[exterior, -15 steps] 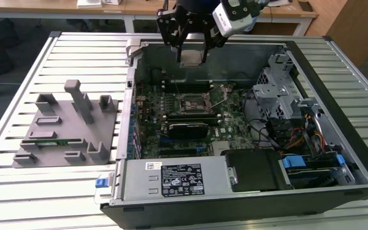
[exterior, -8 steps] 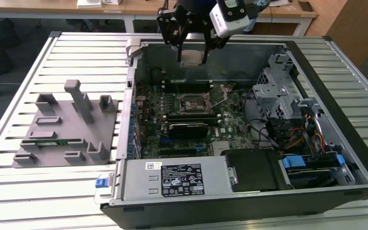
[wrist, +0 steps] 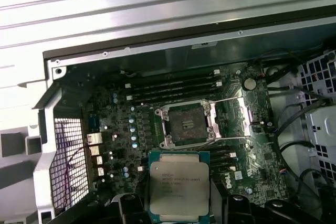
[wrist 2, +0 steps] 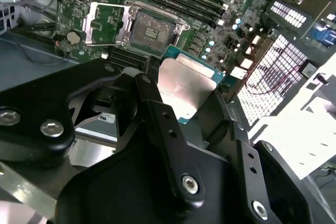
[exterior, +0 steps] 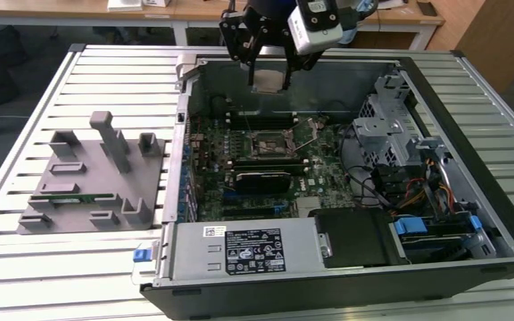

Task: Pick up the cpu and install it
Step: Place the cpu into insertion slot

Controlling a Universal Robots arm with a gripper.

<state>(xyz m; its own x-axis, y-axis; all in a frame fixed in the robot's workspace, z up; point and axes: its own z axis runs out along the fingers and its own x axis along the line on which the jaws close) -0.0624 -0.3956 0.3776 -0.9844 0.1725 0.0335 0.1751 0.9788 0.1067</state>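
At the near edge of the slatted worktop (exterior: 61,267) stands the open computer case (exterior: 328,284), laid on its side so that the board faces up and can be reached from above. A labelled power supply (exterior: 248,247) runs along the case's near wall. At the worktop's edge on the exterior view's left, just beside the case, sits the grey fixture plate (exterior: 78,177) with a green memory stick (exterior: 77,196) lying in one of its holders. It probably serves as the parts rack. Farther in, at the middle of the motherboard (exterior: 320,177), the socket (wrist: 186,124) lies bare. Its metal load plate (wrist 2: 105,23) is swung up and back, which leaves the seat free for the chip. High above the socket hangs the gripper (exterior: 269,75), clamped on the cpu (wrist: 178,184). The black fingers (wrist 2: 157,114) pinch the cpu by opposite edges with its silvery top toward the wrist cameras, so its underside faces the board unobstructed. The cpu is in the air, clear of the board and roughly over the socket.
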